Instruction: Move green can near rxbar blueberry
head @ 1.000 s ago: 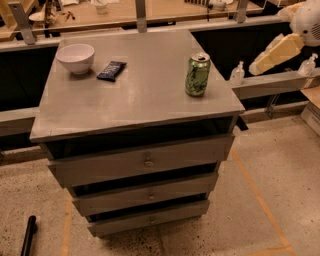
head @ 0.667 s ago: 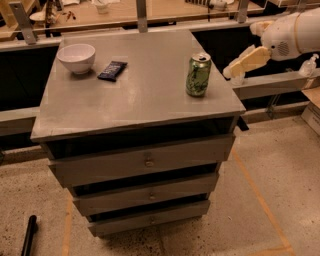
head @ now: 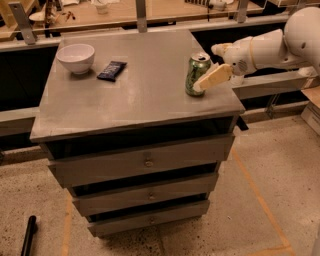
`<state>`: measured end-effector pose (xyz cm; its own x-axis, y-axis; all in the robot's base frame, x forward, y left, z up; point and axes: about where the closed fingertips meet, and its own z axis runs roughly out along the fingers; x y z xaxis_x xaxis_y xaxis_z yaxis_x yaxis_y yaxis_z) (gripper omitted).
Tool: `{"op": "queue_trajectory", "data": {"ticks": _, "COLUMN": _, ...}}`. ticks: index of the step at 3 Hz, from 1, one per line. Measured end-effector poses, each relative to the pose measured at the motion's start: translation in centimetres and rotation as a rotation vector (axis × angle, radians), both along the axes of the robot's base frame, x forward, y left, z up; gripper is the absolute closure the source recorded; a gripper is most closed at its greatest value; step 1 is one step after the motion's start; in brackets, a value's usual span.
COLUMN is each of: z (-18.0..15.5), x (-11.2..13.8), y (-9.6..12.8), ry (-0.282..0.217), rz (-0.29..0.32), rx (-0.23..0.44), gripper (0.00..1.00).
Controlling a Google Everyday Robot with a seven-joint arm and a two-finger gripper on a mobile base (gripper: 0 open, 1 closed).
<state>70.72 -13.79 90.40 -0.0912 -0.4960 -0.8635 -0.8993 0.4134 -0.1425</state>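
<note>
The green can (head: 195,70) stands upright near the right edge of the grey cabinet top (head: 140,100). The rxbar blueberry (head: 111,70), a flat dark wrapper, lies toward the back left of the top, well away from the can. My gripper (head: 207,67) reaches in from the right on a white arm and is open. Its near finger (head: 214,77) crosses in front of the can's right side and the other finger (head: 220,49) is behind the can. I cannot tell whether the fingers touch the can.
A white bowl (head: 76,57) stands just left of the bar at the back left corner. The cabinet has three drawers (head: 145,162) below. A wooden bench (head: 150,12) runs behind. A dark object (head: 27,235) lies on the floor at lower left.
My arm has moved left and down from beyond the cabinet's right side until the open gripper reaches the can. The can, bar and bowl have not moved.
</note>
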Motion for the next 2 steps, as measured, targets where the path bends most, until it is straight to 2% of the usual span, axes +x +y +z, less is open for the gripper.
{"op": "queue_trajectory", "data": {"ticks": 2, "z": -0.40, "x": 0.08, "y": 0.55, "ry": 0.007, "rz": 0.009, "rx": 0.001, "gripper": 0.41}}
